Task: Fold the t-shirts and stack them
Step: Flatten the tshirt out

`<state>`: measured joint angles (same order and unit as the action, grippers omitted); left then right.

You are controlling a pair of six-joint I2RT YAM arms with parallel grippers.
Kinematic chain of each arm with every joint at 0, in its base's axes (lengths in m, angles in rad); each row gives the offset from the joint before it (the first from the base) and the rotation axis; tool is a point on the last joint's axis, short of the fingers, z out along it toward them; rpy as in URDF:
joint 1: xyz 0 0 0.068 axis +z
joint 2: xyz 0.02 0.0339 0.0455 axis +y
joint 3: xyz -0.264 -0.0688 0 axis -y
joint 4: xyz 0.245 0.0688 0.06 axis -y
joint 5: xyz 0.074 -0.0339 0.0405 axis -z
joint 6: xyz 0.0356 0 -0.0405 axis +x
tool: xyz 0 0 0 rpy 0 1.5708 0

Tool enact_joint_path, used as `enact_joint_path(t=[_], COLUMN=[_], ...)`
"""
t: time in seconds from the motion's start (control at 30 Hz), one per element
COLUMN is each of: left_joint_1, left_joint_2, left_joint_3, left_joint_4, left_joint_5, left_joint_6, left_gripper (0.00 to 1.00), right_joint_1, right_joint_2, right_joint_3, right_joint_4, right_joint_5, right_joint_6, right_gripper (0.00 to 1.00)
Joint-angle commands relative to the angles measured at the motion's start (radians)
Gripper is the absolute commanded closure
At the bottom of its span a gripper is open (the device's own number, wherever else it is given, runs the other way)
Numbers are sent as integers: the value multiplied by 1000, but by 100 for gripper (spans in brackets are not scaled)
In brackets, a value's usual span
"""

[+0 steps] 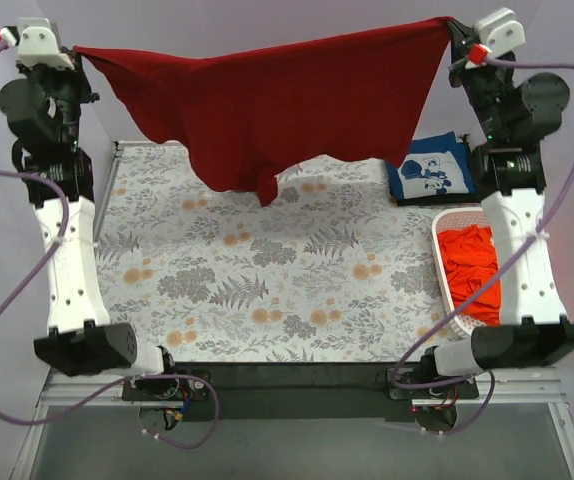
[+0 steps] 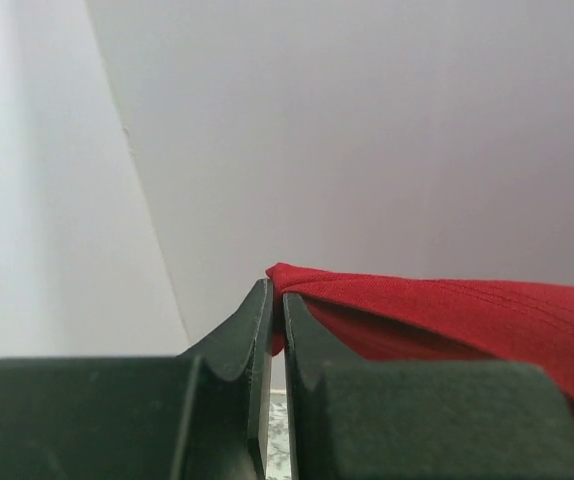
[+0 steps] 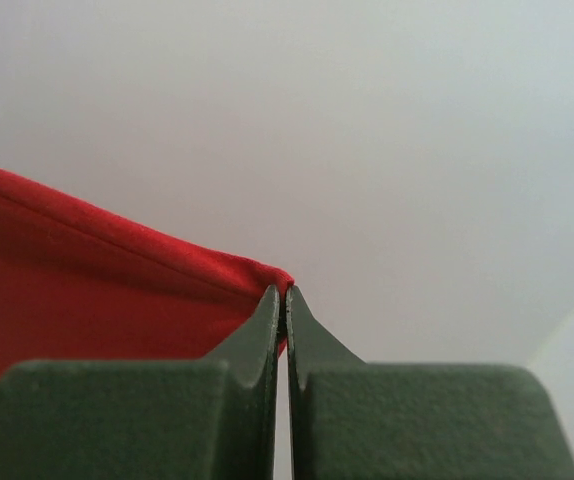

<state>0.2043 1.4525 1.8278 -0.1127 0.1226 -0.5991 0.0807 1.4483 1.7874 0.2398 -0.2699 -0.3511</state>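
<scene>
Left gripper (image 2: pixel 276 296) pinching red t-shirt (image 1: pixel 267 100) corner, right gripper (image 3: pixel 284 296) opposite corner

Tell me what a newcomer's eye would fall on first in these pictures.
A dark red tee hangs stretched in the air across the far side, one corner pinched in the left hand, the other in the right hand. At the far right lies a folded navy tee, and nearer, an orange tee lies in a white basket.

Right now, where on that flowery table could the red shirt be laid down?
Bare: the wide middle of the floral cloth, bordered by the left arm, the white basket and the hanging dark red tee. Crowded: the far right, with navy tee and basket.
</scene>
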Motion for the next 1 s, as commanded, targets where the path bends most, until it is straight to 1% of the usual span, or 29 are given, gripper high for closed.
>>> enact_joint_path(t=[0.0,0.03,0.1,0.13,0.23,0.4,0.5,0.57,0.6,0.67,0.7,0.73,0.8,0.83,0.9,0.93,0.97], left_joint_1=[23,23,24,24,23,23,23,23,21,23,23,23,23,23,23,23,23], left_joint_2=[-216,-242,-306,-320,-365,-362,-347,-343,-346,-375,-388,-403,-458,-478,-526,-540,-547], left_joint_3=[-70,-85,-105,-101,-67,48,70,56,41,-45,-79,-164,-278,-389,-499,-550,-650], left_joint_4=[107,152,179,197,238,291,294,274,243,206,156,125,55,35,-36,-45,-54], left_joint_5=[-110,-157,-187,-204,-236,-268,-255,-235,-192,-134,-121,-27,32,84,150,185,207], left_joint_6=[44,51,76,87,134,249,301,314,320,332,329,329,334,323,312,297,277], left_gripper=[100,100,100,100,100,100,100,100,100,100,100,100,100,100,100,100,100], right_joint_1=[-10,-10,-9,-10,-10,-10,-10,-10,-9,-10,-10,-9,-10,-9,-9,-9,-10], right_joint_2=[-201,-266,-325,-372,-433,-445,-422,-399,-393,-387,-385,-385,-385,-382,-373,-359,-349], right_joint_3=[-95,-120,-170,-175,-155,-50,-19,-22,-31,-107,-141,-219,-290,-369,-449,-489,-563], right_joint_4=[113,115,119,119,124,127,128,127,127,127,127,127,130,133,139,142,148], right_joint_5=[9,11,9,12,34,67,70,69,57,17,6,-3,-37,-49,-90,-101,-124], right_joint_6=[-9,-9,-9,-9,-23,-63,-98,-112,-121,-138,-146,-149,-149,-144,-140,-140,-138], right_gripper=[99,99,99,99,99,99,99,99,99,99,99,99,99,99,99,99,99])
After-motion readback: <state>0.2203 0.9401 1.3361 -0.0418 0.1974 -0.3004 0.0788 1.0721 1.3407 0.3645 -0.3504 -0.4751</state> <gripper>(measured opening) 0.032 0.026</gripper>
